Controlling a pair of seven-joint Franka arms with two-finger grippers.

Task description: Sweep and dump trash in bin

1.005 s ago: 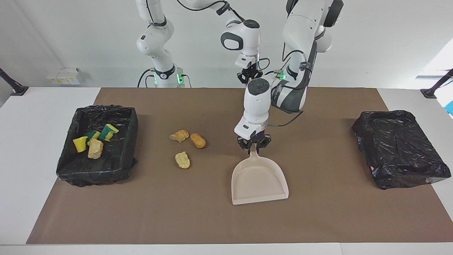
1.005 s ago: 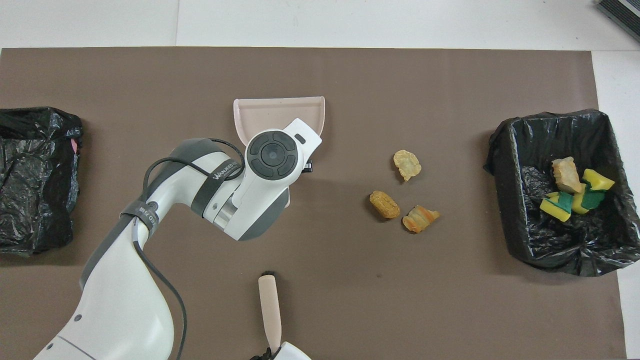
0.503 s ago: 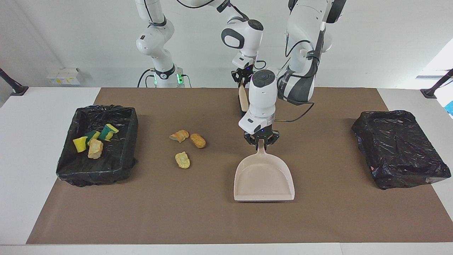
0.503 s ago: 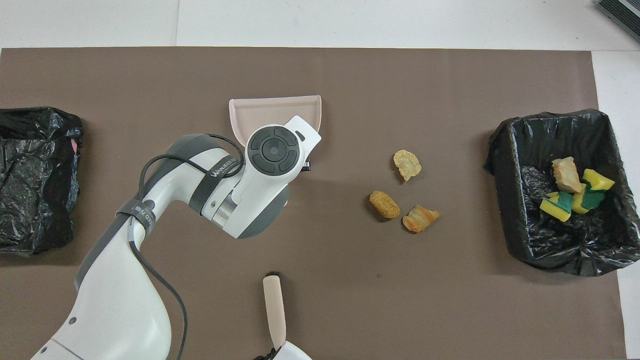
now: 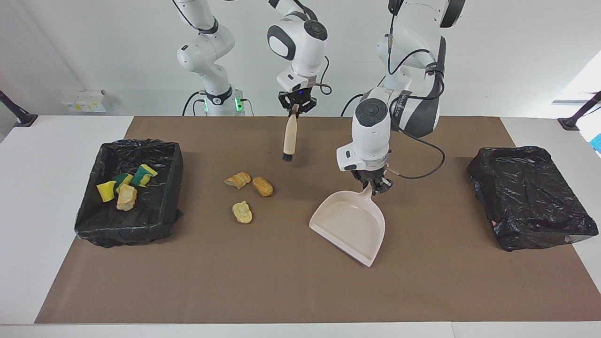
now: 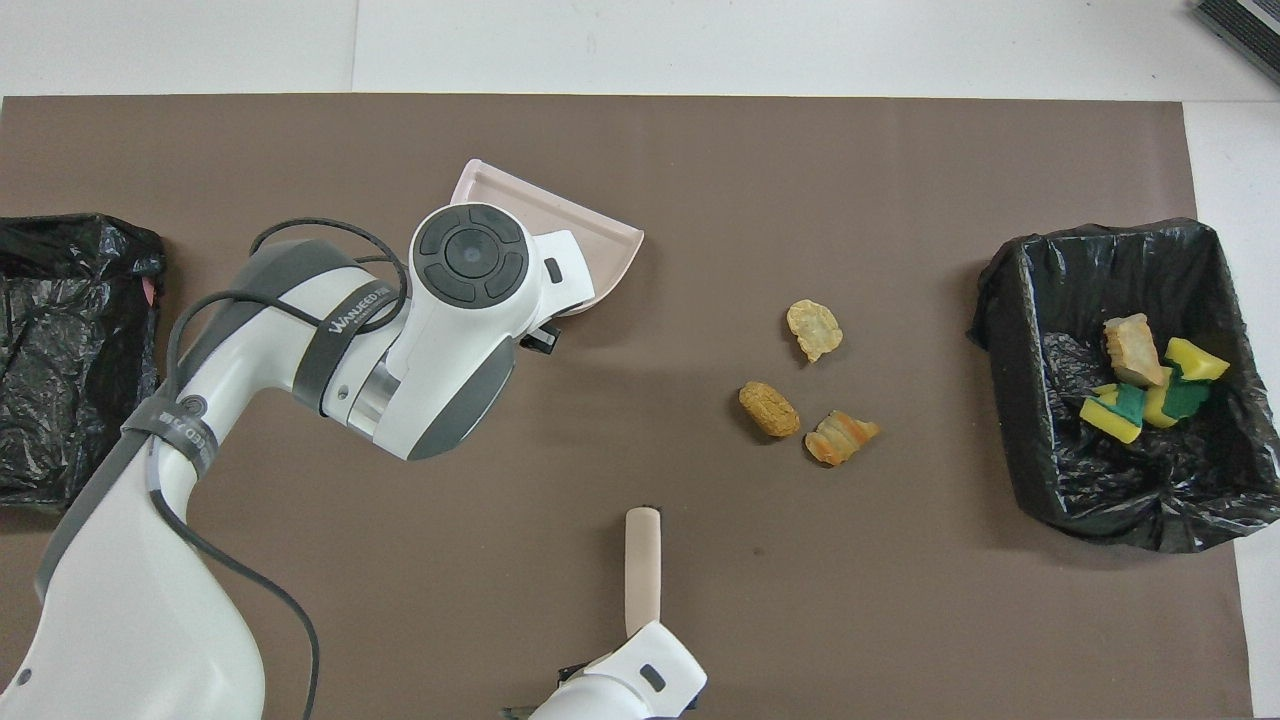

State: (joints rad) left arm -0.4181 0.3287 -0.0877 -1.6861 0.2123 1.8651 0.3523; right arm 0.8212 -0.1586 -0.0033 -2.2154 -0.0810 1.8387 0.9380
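Note:
Three bread-like trash lumps (image 5: pixel 238 180) (image 5: pixel 263 186) (image 5: pixel 242 212) lie on the brown mat, also seen from overhead (image 6: pixel 813 330) (image 6: pixel 768 409) (image 6: pixel 840 438). More trash, yellow-green sponge pieces and a tan lump (image 5: pixel 124 188) (image 6: pixel 1140 385), lies in the black-lined bin (image 5: pixel 108 155) at the right arm's end. My left gripper (image 5: pixel 374 187) is shut on the handle of the beige dustpan (image 5: pixel 350 225) (image 6: pixel 600 245), whose mouth is turned partly toward the lumps. My right gripper (image 5: pixel 296 104) is shut on the beige brush (image 5: pixel 290 136) (image 6: pixel 641 570), which hangs bristles down over bare mat.
A second bin (image 5: pixel 530 197) (image 6: pixel 70 350) wrapped in black plastic stands at the left arm's end of the table. The brown mat (image 5: pixel 281 291) covers most of the white table. The left arm's wrist hides the dustpan's handle from overhead.
My left gripper shifted toward the left arm's end and swung the dustpan's mouth round toward the lumps. My right gripper carried the brush toward the right arm's end, out from behind the left arm.

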